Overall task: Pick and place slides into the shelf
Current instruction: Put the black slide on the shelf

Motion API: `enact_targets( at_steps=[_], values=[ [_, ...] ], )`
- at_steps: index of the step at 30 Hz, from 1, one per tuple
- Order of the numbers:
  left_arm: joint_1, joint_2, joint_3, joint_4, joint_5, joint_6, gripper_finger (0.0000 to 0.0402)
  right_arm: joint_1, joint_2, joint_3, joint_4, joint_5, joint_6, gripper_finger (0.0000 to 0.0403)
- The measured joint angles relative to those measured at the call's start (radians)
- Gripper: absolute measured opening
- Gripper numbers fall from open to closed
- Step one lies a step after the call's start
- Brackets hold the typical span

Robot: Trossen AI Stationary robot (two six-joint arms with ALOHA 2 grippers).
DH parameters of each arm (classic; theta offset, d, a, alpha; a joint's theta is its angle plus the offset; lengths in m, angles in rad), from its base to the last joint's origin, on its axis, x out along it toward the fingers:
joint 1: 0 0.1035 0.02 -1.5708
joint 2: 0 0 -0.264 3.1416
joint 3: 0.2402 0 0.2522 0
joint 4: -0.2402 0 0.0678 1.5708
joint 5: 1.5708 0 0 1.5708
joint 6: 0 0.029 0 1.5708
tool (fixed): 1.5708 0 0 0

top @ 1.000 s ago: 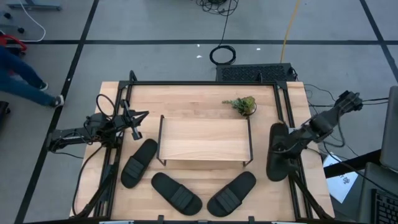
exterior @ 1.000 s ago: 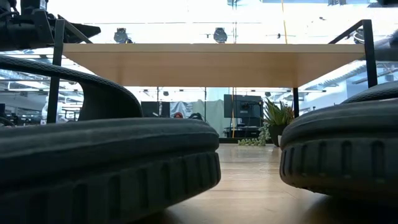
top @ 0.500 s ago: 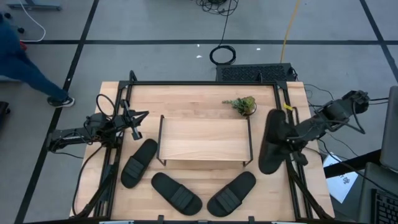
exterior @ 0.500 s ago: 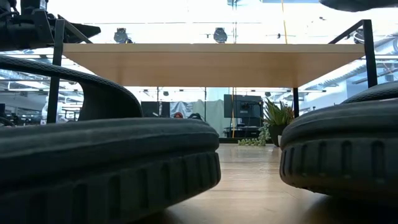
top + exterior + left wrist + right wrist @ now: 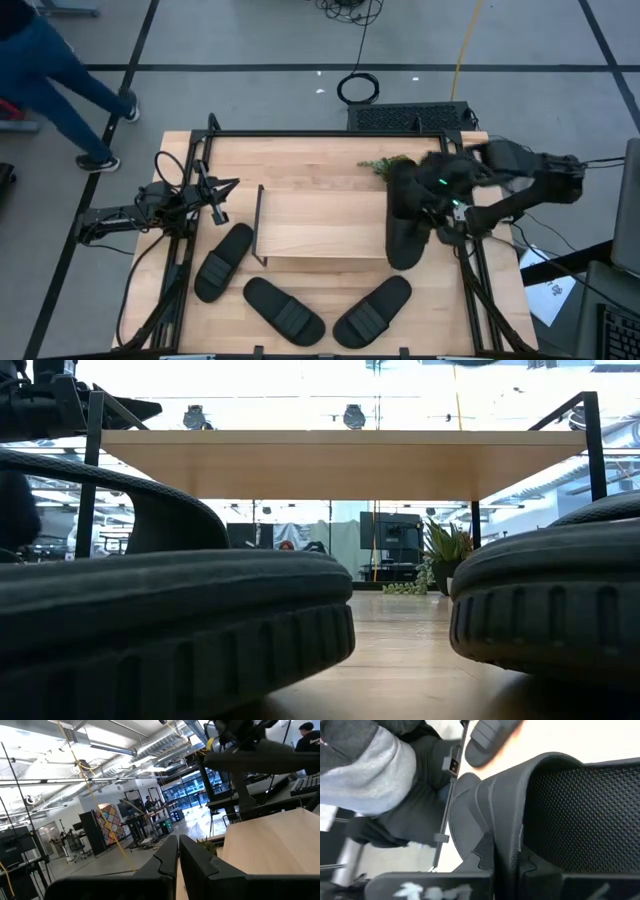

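Note:
My right gripper (image 5: 440, 198) is shut on a black slide (image 5: 405, 225) and holds it in the air over the right end of the shelf (image 5: 320, 225), a low rack with a light wooden top board. Three more slides lie flat on their soles on the table before the shelf: one at the left (image 5: 223, 262), one in the middle (image 5: 284, 310), one at the right (image 5: 372, 310). Two of them fill the low view's foreground (image 5: 170, 630) (image 5: 550, 610). My left gripper (image 5: 218, 196) waits shut left of the shelf, with nothing in it. My right gripper pinches the slide's wide ribbed strap (image 5: 502, 830) between its two fingers, at the strap's edge. The fingers (image 5: 485, 867) slant down from the table's right side. The slide is lifted clear of table and shelf, its length running from far to near, its near end (image 5: 402, 258) lowest.
A small potted plant (image 5: 383, 165) stands behind the shelf's right end, partly hidden by the held slide. Black frame rails (image 5: 180, 250) run along the table's left and right sides. A person (image 5: 55, 70) walks on the floor beyond the far left corner.
My right gripper has risen and gone from the table's right edge toward the shelf, rolling as it went. The slide has come with it, lifted clear, and now hangs over the shelf's right end. The person at the far left has walked on.

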Motion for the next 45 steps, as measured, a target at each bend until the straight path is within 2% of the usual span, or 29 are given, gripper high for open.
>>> enact_targets(
  at_steps=[5, 11, 24, 34, 45],
  values=[
    [0.0, 0.0, 0.0, 0.0, 0.0, 0.0, 0.0026, -0.14, 0.138, 0.06, -0.088, -0.143, -0.068, 0.0001],
    [0.0, 0.0, 0.0, -0.001, 0.0, 0.0, 0.0026, -0.211, 0.261, 0.069, -0.098, -0.27, -0.181, 0.0002],
    [0.0, 0.0, 0.0, -0.033, 0.0, 0.0, 0.0026, -0.278, 0.354, 0.069, -0.04, -0.27, -0.119, 0.0003],
    [0.0, 0.0, 0.0, -0.033, 0.0, 0.0, 0.0026, -0.246, 0.407, 0.068, -0.013, -0.295, -0.08, 0.0003],
    [0.0, 0.0, 0.0, -0.033, 0.0, 0.0, 0.0026, -0.207, 0.408, -0.043, 0.102, -0.266, -0.028, 0.0004]
  ],
)
